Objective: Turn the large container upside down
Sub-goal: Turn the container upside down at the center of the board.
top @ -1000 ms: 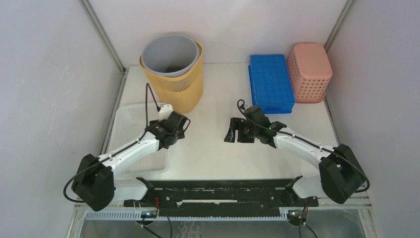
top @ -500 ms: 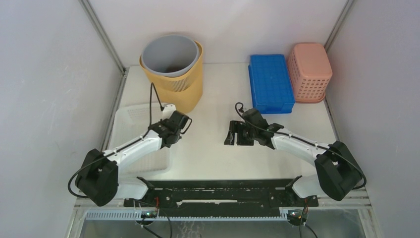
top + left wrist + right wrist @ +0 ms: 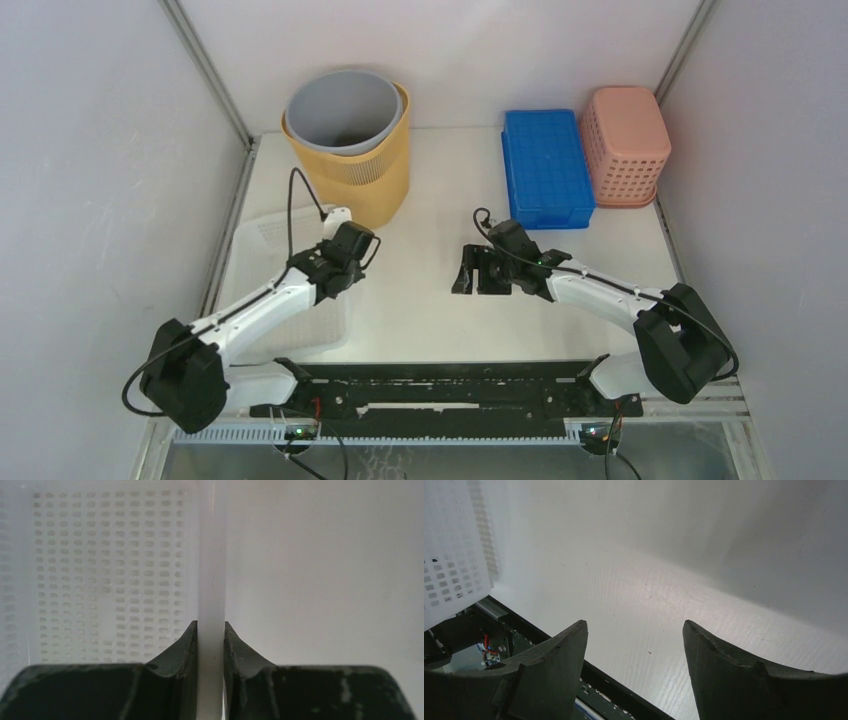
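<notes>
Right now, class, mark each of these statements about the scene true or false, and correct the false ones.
1. The left end effector is closed on a wall of the white perforated container. True.
2. The right end effector holds the blue crate. False: its jaws are open and empty, above the table.
3. The grey bin sits inside the yellow bin. True.
4. The pink basket stands next to the yellow bin. False: it stands beside the blue crate, at the far right of the top view.
5. Both end effectors grip the white perforated container. False: only the left one does.
</notes>
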### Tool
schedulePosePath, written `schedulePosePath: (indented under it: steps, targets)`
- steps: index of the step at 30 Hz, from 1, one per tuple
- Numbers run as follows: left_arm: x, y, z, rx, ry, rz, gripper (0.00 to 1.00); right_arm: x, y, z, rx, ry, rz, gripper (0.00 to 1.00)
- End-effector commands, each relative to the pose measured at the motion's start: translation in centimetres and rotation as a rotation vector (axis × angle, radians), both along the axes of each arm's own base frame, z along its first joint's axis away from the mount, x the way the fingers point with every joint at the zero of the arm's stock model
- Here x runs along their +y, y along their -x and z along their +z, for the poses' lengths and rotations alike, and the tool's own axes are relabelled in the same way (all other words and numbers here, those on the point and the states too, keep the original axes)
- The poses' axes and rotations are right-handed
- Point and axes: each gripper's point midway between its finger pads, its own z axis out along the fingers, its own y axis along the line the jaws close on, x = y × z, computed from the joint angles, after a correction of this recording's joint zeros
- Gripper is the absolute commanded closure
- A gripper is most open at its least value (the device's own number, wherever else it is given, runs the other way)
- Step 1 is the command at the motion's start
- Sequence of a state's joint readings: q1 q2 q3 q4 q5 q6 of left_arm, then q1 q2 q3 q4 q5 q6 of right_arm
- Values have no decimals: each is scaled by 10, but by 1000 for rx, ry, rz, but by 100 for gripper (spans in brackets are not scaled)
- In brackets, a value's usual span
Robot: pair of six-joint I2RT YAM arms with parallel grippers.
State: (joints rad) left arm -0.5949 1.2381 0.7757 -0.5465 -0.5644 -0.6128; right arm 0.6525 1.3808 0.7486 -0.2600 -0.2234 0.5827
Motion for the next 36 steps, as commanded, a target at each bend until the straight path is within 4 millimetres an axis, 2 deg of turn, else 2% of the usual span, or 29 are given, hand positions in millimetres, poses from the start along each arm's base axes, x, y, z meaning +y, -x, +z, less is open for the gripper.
schedulePosePath:
  steps: [1, 10, 18, 26, 36]
  targets:
    - [-18, -2, 47, -81, 143, -47, 100, 8, -4, 13, -40, -40, 5, 22]
    - [-47, 5, 126, -203, 347, -182, 100, 11, -6, 21, -54, -56, 8, 22]
    - [-69, 15, 171, -265, 502, -285, 100, 5, -4, 32, -80, -50, 2, 22]
    - [-91, 21, 202, -316, 641, -364, 100, -11, -6, 48, -113, -40, -25, 22]
    - [-109, 14, 210, -326, 702, -409, 100, -30, -7, 61, -140, -30, -62, 22]
